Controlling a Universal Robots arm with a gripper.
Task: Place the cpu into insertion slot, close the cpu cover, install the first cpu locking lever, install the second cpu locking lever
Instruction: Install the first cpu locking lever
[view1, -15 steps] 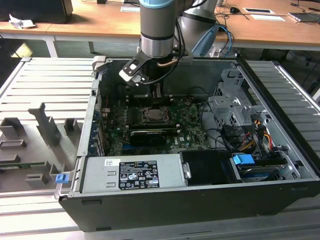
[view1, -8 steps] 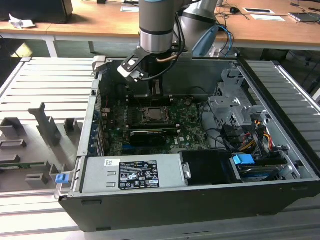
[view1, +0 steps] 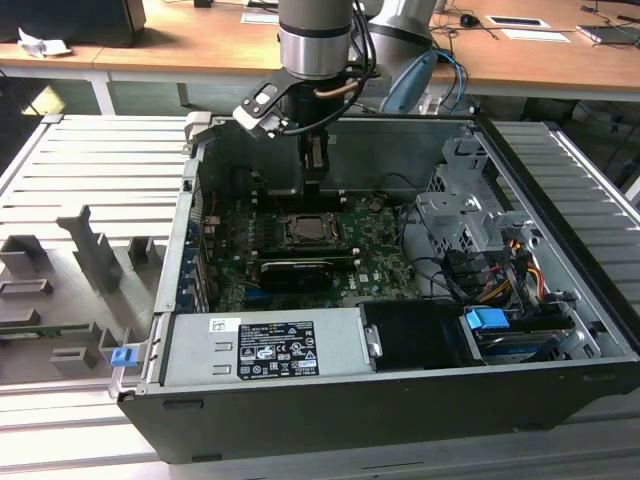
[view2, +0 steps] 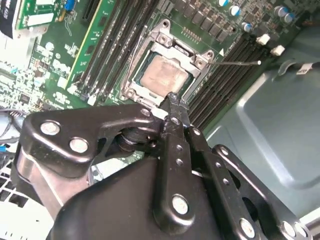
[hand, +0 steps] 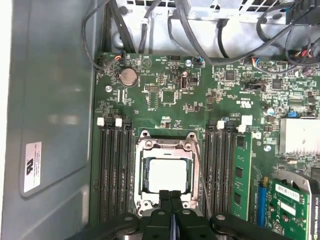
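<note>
The cpu (hand: 167, 175) (view2: 162, 75) lies flat in the insertion slot (view1: 305, 228) on the green board, its pale metal face showing. The silver cpu cover (hand: 167, 148) (view2: 165, 40) lies down around it as a frame. A thin wire locking lever (view2: 240, 62) (hand: 200, 172) stands off one side of the socket, raised free. My gripper (hand: 171, 195) (view2: 172, 99) (view1: 313, 182) hangs just above the socket, its two black fingers pressed together with nothing between them.
Black memory slots (hand: 114, 170) flank the socket on both sides. A long black card (view1: 295, 272) lies in front of it in the exterior view. Cables (view1: 440, 270) and a drive cage (view1: 470, 215) crowd the exterior view's right. The grey case wall (hand: 50, 100) stands close by.
</note>
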